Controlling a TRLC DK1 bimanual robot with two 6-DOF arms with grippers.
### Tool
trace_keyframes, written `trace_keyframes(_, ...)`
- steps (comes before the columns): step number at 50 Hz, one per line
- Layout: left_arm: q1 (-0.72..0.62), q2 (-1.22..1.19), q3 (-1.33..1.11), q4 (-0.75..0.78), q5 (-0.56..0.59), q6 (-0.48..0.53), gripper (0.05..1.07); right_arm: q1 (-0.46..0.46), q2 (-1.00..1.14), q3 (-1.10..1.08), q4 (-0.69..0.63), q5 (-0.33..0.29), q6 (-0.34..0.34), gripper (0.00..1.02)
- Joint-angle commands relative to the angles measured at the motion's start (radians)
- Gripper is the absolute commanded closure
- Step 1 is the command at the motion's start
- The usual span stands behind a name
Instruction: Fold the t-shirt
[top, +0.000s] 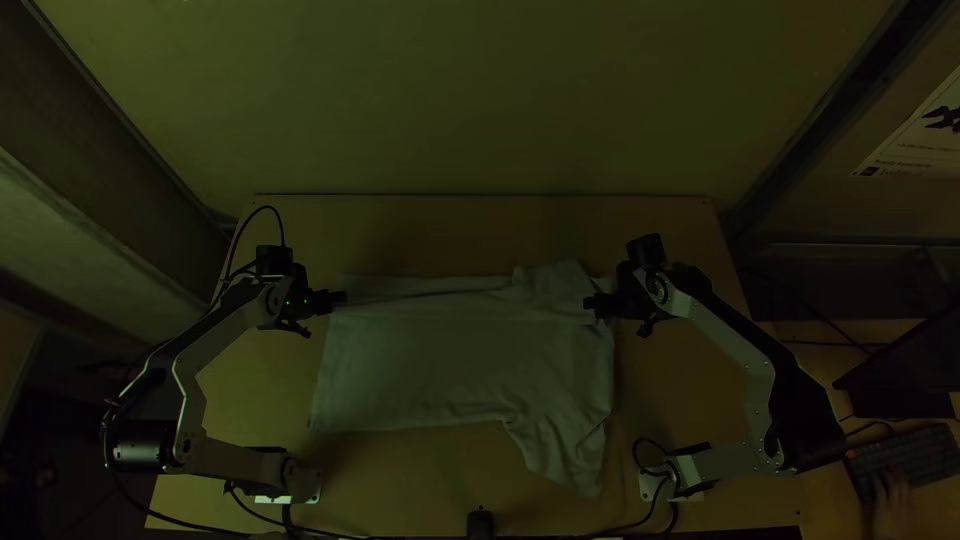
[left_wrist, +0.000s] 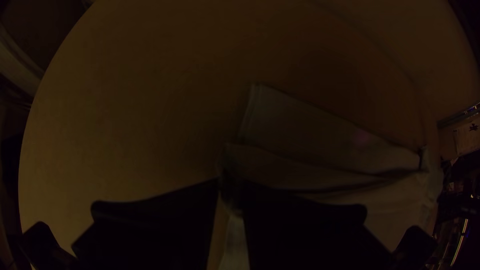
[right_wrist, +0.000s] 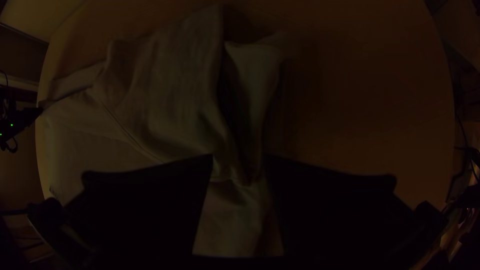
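The pale t-shirt lies wide across the table, a strip along its far side folded over and a sleeve-like part pointing toward the near edge at right. At its far left corner is my left gripper; my right gripper is over its right end. In the left wrist view, a pinched edge of the t-shirt sits between the tips of the left gripper, shut on it. Gathered folds of the t-shirt run between the fingers of the right gripper, shut on the cloth.
Bare wooden table lies beyond the shirt, with more at both sides. A small black object stands at the near edge. Cables run along that edge. Off the table at right, a person's hand rests on a keyboard.
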Motion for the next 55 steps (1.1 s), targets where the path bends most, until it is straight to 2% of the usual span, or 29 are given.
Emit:
trace_keyframes(1, 0.009, -0.054, -0.027, -0.023, -0.008, 0.003, 0.52, 0.006, -0.034, -0.008, -0.009, 0.004, 0.02, 0.03)
trace_keyframes(7, 0.007, -0.114, -0.01, -0.086, 0.038, 0.017, 0.22, 0.007, -0.104, -0.004, -0.009, 0.004, 0.019, 0.03)
trace_keyframes(11, -0.002, -0.163, 0.006, -0.118, 0.046, 0.025, 0.15, 0.009, -0.15, 0.007, -0.008, 0.004, 0.019, 0.03)
trace_keyframes(22, -0.04, -0.293, 0.033, -0.261, 0.075, 0.086, 0.11, 0.027, -0.248, 0.029, -0.069, 0.004, 0.019, 0.03)
trace_keyframes(30, -0.074, -0.329, 0.044, -0.414, 0.067, 0.16, 0.1, 0.03, -0.285, 0.053, -0.181, 0.002, 0.016, 0.03)
trace_keyframes(33, -0.074, -0.359, 0.033, -0.453, 0.061, 0.189, 0.1, 0.055, -0.294, 0.066, -0.25, -0.001, 0.004, 0.03)
trace_keyframes(38, -0.074, -0.398, 0.024, -0.517, 0.043, 0.221, 0.1, 0.079, -0.346, 0.038, -0.279, -0.004, -0.019, 0.03)
trace_keyframes(44, -0.083, -0.399, 0.024, -0.631, -0.042, 0.264, 0.1, 0.125, -0.393, 0.018, -0.374, -0.009, -0.021, 0.03)
trace_keyframes(47, -0.083, -0.395, 0.024, -0.674, -0.06, 0.263, 0.1, 0.162, -0.416, 0.018, -0.428, -0.01, -0.021, 0.03)
trace_keyframes(55, -0.088, -0.39, 0.001, -0.749, -0.06, 0.269, 0.1, 0.187, -0.478, -0.007, -0.502, -0.013, -0.015, 0.03)
